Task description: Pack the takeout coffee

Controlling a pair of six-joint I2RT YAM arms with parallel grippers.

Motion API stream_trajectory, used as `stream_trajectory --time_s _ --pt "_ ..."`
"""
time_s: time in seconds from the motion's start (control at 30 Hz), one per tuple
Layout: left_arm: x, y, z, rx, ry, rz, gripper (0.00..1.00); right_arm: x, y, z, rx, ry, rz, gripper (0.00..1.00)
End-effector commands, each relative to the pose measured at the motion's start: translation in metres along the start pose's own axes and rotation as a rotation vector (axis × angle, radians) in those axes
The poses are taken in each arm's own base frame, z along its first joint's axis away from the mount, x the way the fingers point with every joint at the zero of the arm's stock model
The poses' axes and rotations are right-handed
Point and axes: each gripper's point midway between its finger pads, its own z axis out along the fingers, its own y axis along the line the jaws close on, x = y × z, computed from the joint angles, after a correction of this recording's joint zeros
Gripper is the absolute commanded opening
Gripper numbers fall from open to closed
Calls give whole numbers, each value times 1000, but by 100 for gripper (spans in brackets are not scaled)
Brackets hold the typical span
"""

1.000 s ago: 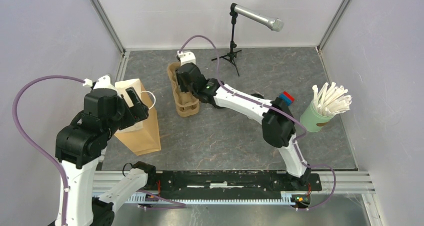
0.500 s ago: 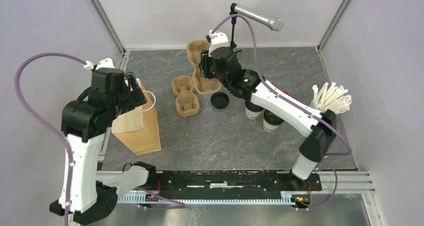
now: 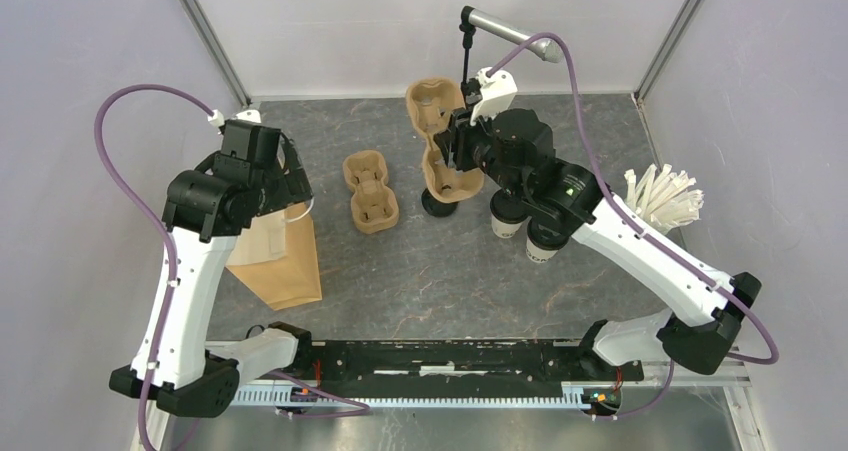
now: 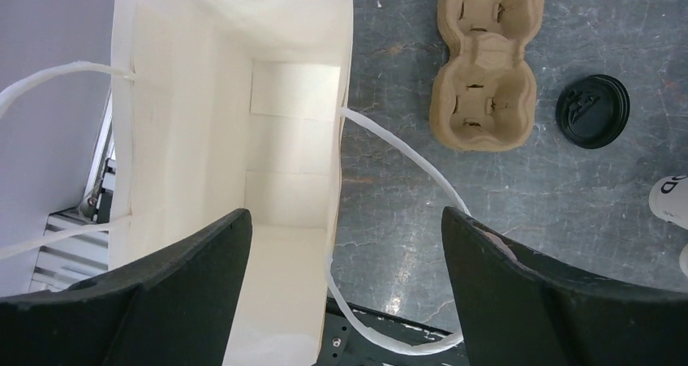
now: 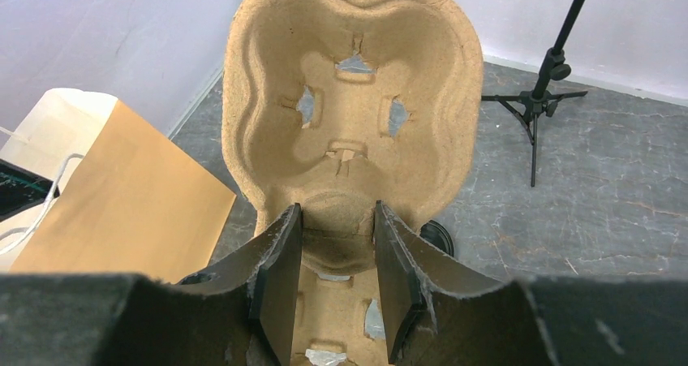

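Observation:
Two white takeout coffee cups [image 3: 507, 219] [image 3: 543, 243] stand on the table, partly hidden under my right arm. The edge of one cup [image 4: 672, 195] shows in the left wrist view. A loose black lid [image 3: 437, 203] [image 4: 592, 110] [image 5: 438, 236] lies beside them. My right gripper [image 3: 450, 156] [image 5: 337, 244] is shut on the middle ridge of a brown cup carrier [image 3: 435, 136] [image 5: 349, 90], held tilted above the table. My left gripper [image 3: 290, 171] [image 4: 345, 220] hangs open over the mouth of the brown paper bag [image 3: 280, 261] [image 4: 203, 139], with nothing between its fingers.
A second brown cup carrier [image 3: 370, 191] [image 4: 485, 66] lies flat between the bag and the lid. White wrapped straws [image 3: 665, 196] stick up at the right wall. A microphone stand [image 3: 466, 66] [image 5: 543, 82] stands at the back. The bag's white handle [image 4: 406, 159] loops over the table.
My right arm has lifted one carrier off the other and carried it up and to the right. My left arm has shifted slightly back over the bag, still open.

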Motion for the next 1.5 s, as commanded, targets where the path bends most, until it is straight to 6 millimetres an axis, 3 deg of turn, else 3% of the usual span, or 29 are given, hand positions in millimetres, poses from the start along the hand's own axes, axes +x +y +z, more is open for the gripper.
stream_trajectory --time_s 0.0,0.17,0.5,0.6,0.77,1.17,1.33,1.47 --pt "-13 -3 6 0 -44 45 93 -11 0 -14 -18 -26 -32 42" --pt "-14 -4 10 -6 -52 33 85 -19 -1 -20 -19 -41 -41 42" --pt "-1 4 -10 66 -92 10 81 -23 1 -26 -34 -54 -11 42" --pt "5 9 -1 18 -67 24 76 -23 0 -26 -34 -54 -6 42" --pt "0 11 9 -31 -60 53 60 -22 0 -28 -36 -50 -1 42" --pt "4 13 45 -90 -18 81 53 -36 -2 -39 -33 -84 -1 42" --pt "14 21 57 -122 23 91 41 -41 -6 -45 -24 -97 -13 42" --pt "12 19 53 -87 24 89 21 -44 -8 -48 -15 -104 -20 42"
